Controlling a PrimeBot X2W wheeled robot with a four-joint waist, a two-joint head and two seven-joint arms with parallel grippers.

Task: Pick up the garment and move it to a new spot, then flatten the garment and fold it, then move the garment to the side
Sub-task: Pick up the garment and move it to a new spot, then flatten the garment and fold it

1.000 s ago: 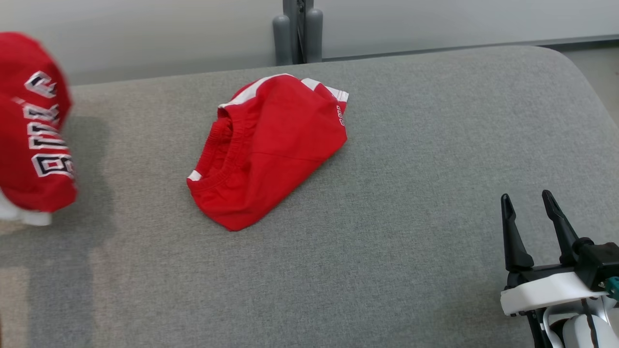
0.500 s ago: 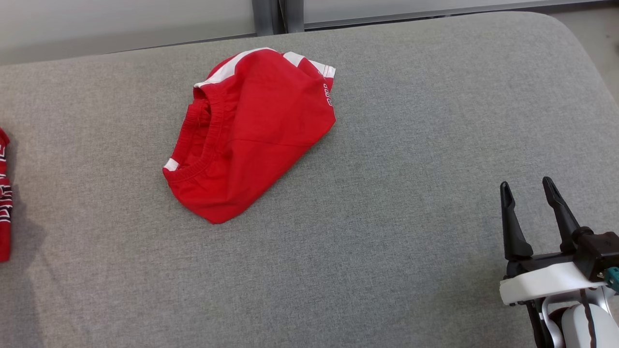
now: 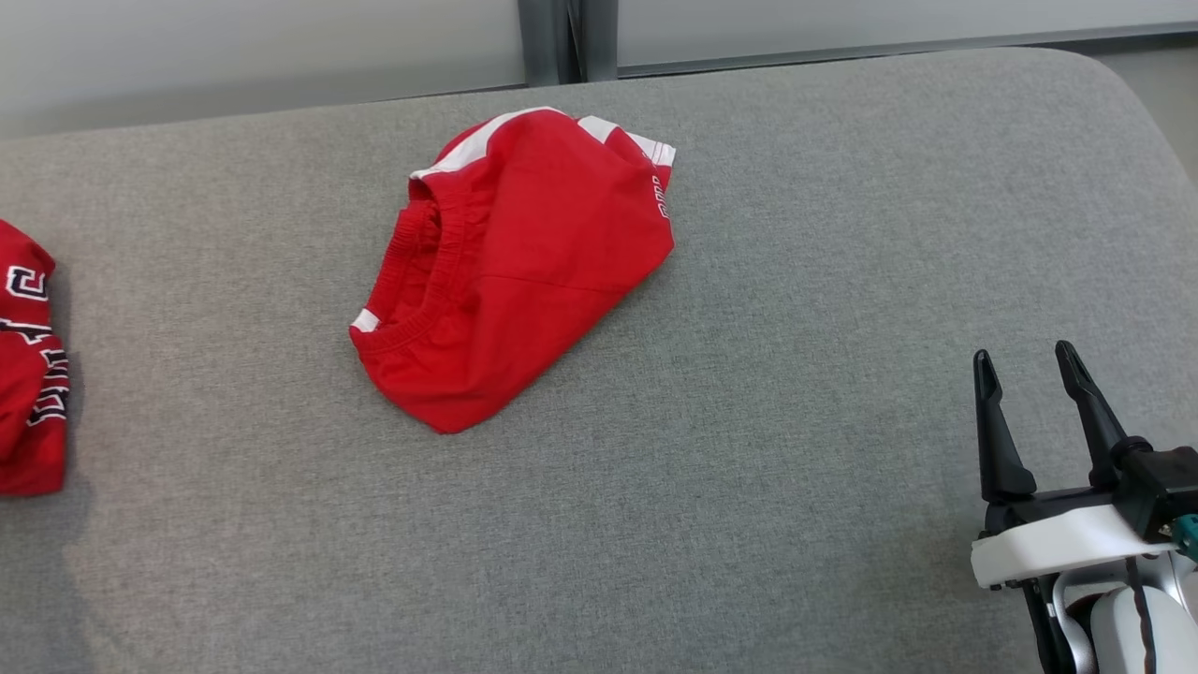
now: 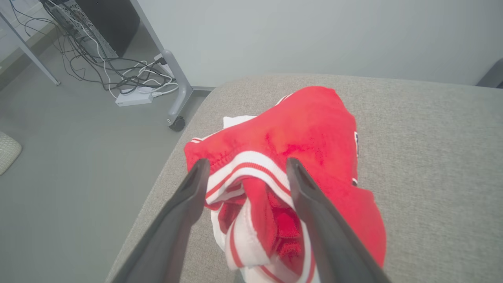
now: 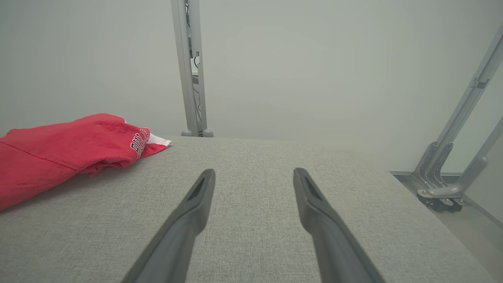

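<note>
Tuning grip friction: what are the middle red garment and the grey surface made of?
Middle red garment: soft matte knit, probably cotton or fleece; gathered elastic waistband, fuzzy nap. Grey surface: matte woven upholstery, it seems; fine heathered weave, rounded padded-looking corner.

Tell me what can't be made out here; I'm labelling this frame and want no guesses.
1. Left garment: head view, cut off by the left edge; its lettering is incomplete.
2. Middle garment: lettering too small in head view, partly hidden by a fold in right wrist view.
3. Left gripper: left wrist view, open around that left garment; contact cannot be told, and the bottom edge cuts the cloth off.
</note>
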